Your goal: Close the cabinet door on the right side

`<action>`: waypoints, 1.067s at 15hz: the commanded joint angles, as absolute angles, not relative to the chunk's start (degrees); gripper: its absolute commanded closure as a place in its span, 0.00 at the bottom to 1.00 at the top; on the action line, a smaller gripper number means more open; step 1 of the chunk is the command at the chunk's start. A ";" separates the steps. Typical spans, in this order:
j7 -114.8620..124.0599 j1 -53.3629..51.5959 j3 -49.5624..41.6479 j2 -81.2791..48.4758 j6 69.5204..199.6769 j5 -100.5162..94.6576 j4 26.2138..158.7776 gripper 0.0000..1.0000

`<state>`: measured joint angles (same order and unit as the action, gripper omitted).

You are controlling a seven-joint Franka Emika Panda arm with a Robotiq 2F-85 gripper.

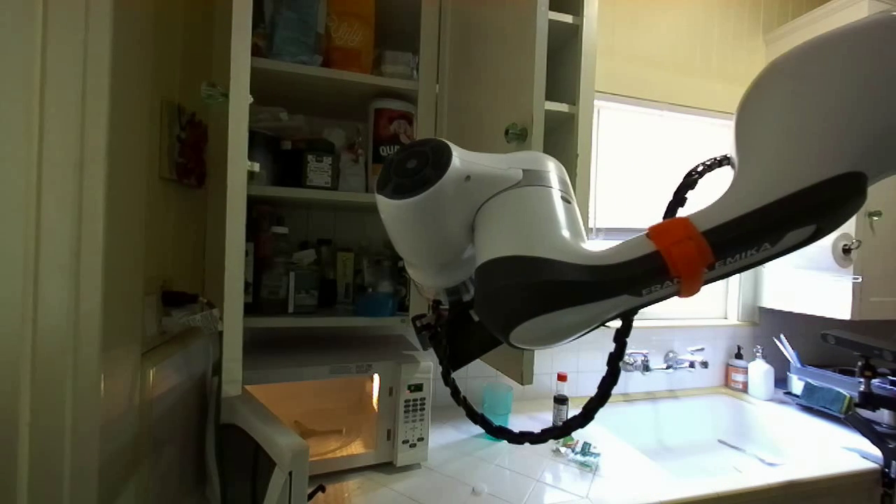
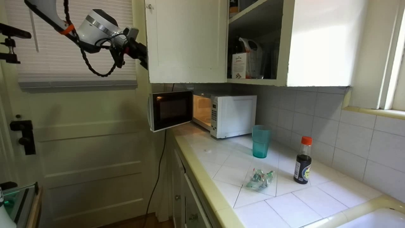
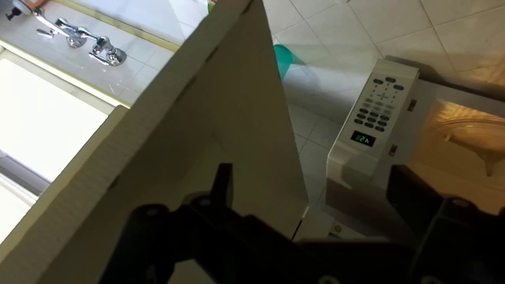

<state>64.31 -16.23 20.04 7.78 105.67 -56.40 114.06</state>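
The cabinet door is a tall cream-white flat panel that stands open. It shows in both exterior views (image 1: 483,63) (image 2: 190,41), and fills the left of the wrist view (image 3: 232,130). In an exterior view a glass knob (image 1: 516,133) sits on its face. My gripper (image 2: 143,58) is at the door's free-edge side, partly hidden behind it. In the wrist view the gripper (image 3: 315,177) is open, with nothing held between its fingers. The left-hand finger overlaps the door's face; I cannot tell if it touches. The arm hides much of the gripper in an exterior view (image 1: 434,325).
The microwave (image 2: 235,115) stands below with its door (image 2: 172,109) open. A left cabinet door (image 1: 236,175) stands open edge-on beside stocked shelves (image 1: 332,196). A teal cup (image 2: 261,141), a red-capped bottle (image 2: 302,166) and a small bag (image 2: 260,180) stand on the counter by the sink (image 1: 700,427).
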 commanded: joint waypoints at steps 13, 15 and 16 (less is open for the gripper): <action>72.30 -8.38 10.50 22.49 100.45 -43.81 124.48 0.00; 70.31 -6.87 8.32 24.86 102.69 -42.15 126.04 0.00; 70.12 -6.74 8.10 25.40 102.86 -41.87 126.42 0.00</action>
